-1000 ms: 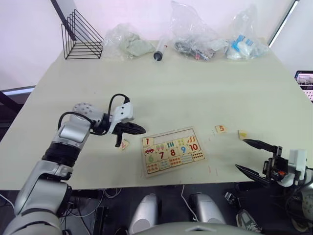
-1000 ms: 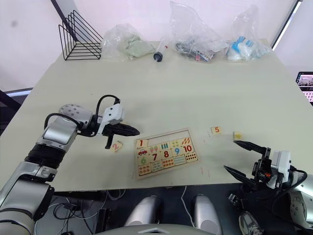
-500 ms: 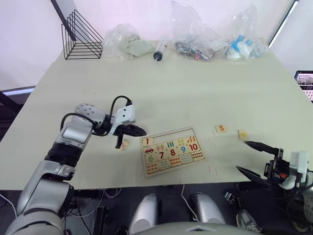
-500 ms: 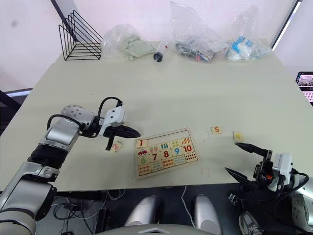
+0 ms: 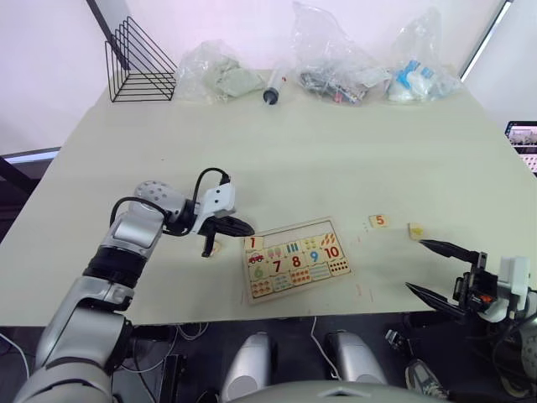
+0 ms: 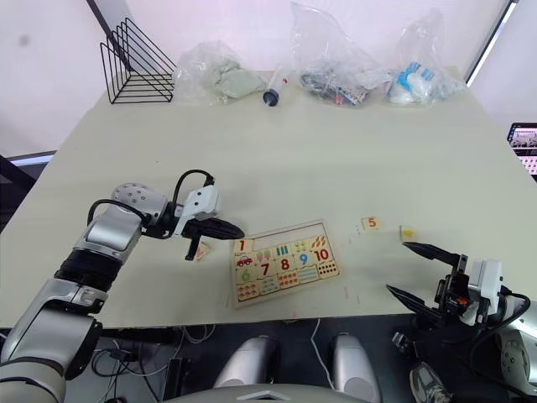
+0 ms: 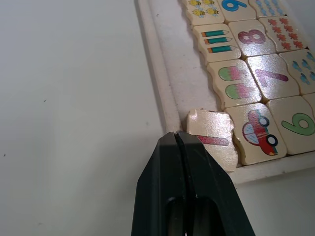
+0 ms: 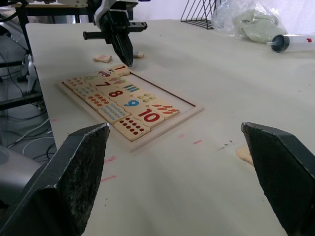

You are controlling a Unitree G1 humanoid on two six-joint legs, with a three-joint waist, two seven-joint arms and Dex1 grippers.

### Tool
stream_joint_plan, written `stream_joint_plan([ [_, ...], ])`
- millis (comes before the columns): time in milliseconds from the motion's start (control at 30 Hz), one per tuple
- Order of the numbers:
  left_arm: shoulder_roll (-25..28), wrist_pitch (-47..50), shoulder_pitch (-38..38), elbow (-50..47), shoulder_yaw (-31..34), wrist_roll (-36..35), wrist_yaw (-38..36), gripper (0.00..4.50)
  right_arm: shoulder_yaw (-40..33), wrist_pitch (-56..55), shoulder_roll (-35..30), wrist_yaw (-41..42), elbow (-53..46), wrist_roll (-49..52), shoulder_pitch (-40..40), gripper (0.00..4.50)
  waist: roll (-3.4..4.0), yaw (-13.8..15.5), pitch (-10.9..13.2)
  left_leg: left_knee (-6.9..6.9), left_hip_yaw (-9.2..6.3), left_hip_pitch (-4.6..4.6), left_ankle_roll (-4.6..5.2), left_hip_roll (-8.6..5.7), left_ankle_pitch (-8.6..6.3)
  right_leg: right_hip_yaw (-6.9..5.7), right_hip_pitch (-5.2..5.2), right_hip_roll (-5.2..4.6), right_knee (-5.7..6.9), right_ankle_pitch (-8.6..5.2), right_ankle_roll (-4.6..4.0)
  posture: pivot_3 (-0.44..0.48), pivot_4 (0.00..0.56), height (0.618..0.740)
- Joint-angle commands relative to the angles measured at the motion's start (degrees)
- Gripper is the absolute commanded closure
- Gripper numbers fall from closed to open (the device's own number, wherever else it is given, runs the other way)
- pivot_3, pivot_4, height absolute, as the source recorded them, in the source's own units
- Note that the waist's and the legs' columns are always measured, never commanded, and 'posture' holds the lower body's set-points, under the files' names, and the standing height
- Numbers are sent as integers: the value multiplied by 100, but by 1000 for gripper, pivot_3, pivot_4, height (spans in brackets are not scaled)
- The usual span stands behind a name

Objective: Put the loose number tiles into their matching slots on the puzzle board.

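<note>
- I see my left end effector (image 7: 176, 135) pinched closed, empty, at the board (image 5: 295, 259) corner beside tile 1 (image 7: 212, 138).
- Right end effector (image 5: 435, 269) gapes wide off the pale desk (image 5: 294, 143) edge.
- Tile 5 (image 5: 379, 221) lies loose on it.

A lab or test room — a plain pale counter (image 5: 336, 159) with a syringe (image 5: 273, 86), clear plastic bags (image 5: 336, 54) of oddments, a black wire rack (image 5: 138, 63).

Left claw (image 5: 243, 227) has edged right, reaching the puzzle board (image 5: 295, 259).
</note>
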Motion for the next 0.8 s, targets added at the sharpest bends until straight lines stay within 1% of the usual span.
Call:
stream_joint_plan([
  [33,43,-218,-49,36,88,57,-35,4477,-163,-77,-69,-4,-154,90,-17,0,0,2,0,0,0,0,0,0,0,0,0,0,0,0,0,0,150,740],
  [800,54,-383,45,127,131,59,-133,4477,-163,-76,-79,1,-159,83,13,0,0,3,0,0,-1,0,0,1,0,0,0,0,0,0,0,0,150,740],
])
